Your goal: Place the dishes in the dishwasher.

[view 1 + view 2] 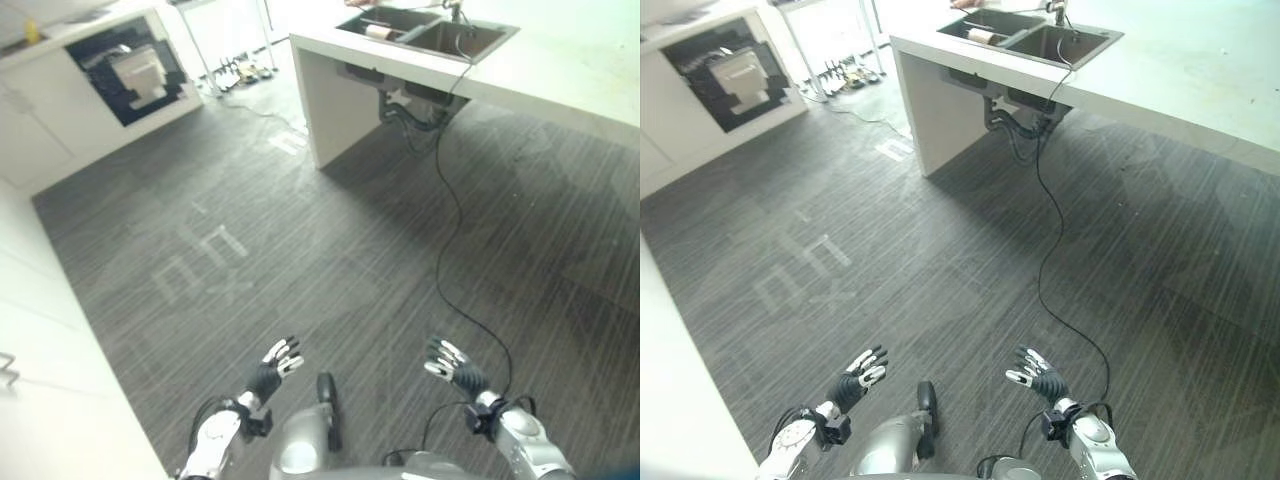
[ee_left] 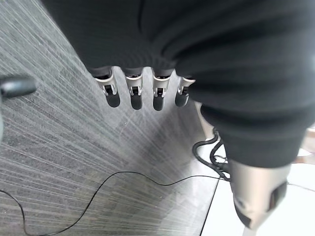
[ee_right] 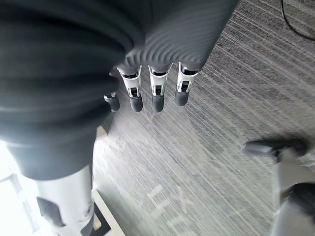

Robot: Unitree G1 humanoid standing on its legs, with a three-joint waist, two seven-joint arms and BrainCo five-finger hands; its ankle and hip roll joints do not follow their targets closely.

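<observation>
My left hand [image 1: 272, 370] and right hand [image 1: 452, 364] hang low over the grey floor, both open and holding nothing. Their straight fingers [image 2: 133, 93] [image 3: 155, 93] show above bare floor in the wrist views. Far ahead on the right, a white island counter [image 1: 560, 70] holds a double sink [image 1: 430, 35] with a pale dish-like item [image 1: 378, 32] in its left basin. Far ahead on the left, a dark open compartment [image 1: 130, 65] in the white cabinets has a white thing inside; I cannot tell if it is the dishwasher.
Grey striped floor [image 1: 300, 240] stretches between me and both units. A white counter edge [image 1: 30, 350] runs along my left side. Pipes [image 1: 410, 110] hang under the sink. A clutter of small things lies on the floor at the back.
</observation>
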